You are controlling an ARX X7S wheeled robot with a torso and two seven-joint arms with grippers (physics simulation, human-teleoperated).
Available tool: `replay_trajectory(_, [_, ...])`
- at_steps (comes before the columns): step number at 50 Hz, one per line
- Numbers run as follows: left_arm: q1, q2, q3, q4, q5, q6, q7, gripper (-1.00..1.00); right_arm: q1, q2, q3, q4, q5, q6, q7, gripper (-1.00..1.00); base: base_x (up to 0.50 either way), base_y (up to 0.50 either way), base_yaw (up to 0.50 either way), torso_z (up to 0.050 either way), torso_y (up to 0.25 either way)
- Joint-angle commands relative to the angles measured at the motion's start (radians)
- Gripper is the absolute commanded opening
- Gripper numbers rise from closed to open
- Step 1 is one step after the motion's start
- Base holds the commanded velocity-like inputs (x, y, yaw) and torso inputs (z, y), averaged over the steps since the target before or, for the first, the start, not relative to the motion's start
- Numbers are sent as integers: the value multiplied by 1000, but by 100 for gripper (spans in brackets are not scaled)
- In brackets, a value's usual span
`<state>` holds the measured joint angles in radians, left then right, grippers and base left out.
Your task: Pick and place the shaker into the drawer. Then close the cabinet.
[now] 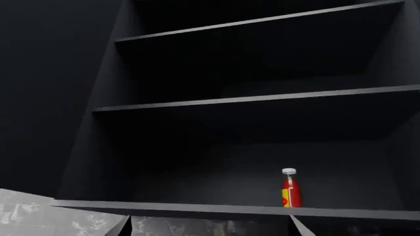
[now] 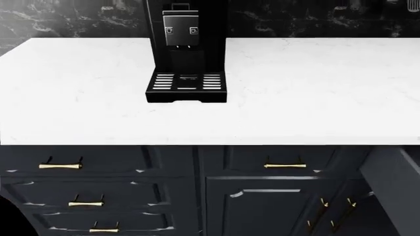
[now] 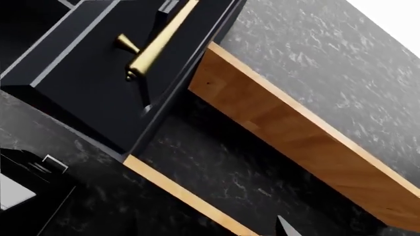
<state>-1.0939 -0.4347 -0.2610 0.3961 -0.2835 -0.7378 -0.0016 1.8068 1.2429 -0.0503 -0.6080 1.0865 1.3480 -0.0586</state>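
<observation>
The shaker shows only in the left wrist view, ahead of that gripper, and its long axis runs upright; which arm is nearer cannot be told for certain.

The head view looks down on a white counter [image 2: 315,88] with a black coffee machine [image 2: 187,54] standing at its far middle. Below the near edge runs the cabinet [image 2: 170,196], dark navy with brass bar handles [image 2: 284,165]. At the lower right a drawer appears to stand pulled out toward the robot.

Only a dark bit of the left arm appears in the head view, at the lower left corner. The left wrist camera faces dark empty-looking shelves [image 1: 256,98], with a red bottle [image 1: 290,189] with a white cap upright on the lowest shelf, which is the task's object. The right wrist camera shows a navy panelled front with a brass handle [image 3: 157,42] seen from close by, beside wooden boards [image 3: 295,132] that look like shelves on the wall, though that is a judgement.

The fingertips of both grippers show at the bottom edge of the wrist views, spread apart. The first need is probably to reach the shaker.
</observation>
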Motion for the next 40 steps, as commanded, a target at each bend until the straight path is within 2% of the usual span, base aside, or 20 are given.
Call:
replay_trajectory(1, [36,7,-33,10,-23,9,10,100,115,-44,-84,-9,-35,2,-31,100,500,0,0,0,0])
replay_trajectory(40, [101,20,-60,80,-67,-20,3,100,-66,-19,38,-38,59,-71,-1,100,500,0,0,0,0])
